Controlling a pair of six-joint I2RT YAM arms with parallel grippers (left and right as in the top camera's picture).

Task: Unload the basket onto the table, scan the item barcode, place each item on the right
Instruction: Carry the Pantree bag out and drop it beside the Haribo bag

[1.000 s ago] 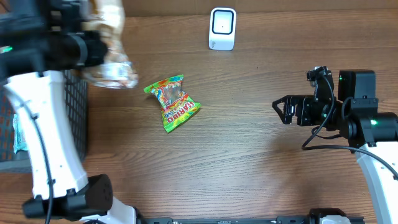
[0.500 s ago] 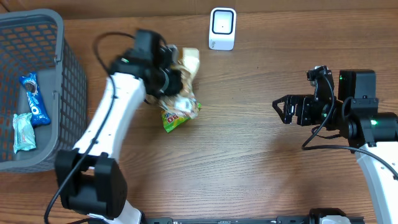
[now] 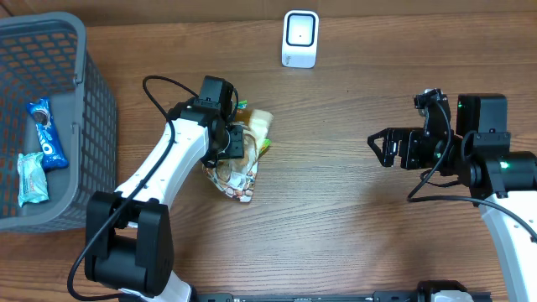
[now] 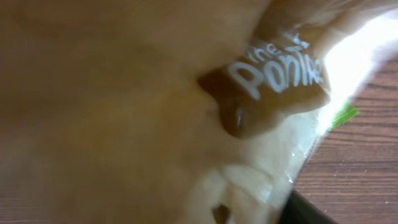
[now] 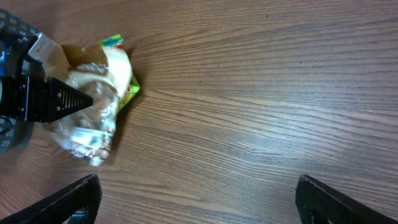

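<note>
Placement seems the step in hand: the clear plastic bag of bread lies on the wooden table directly under the left fingers, whose grip I cannot tell. Crinkly, glossy, brown-labelled, it overlaps a green candy packet. Next its likely white barcode sticker must face the white scanner beyond them. Right fingers stand wide apart, empty, well away.

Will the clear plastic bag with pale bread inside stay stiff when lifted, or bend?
The clear crinkled plastic bag probably flops: its film is wrinkled and lies over the green sweets packet. Likely light, since it looks puffy.
</note>
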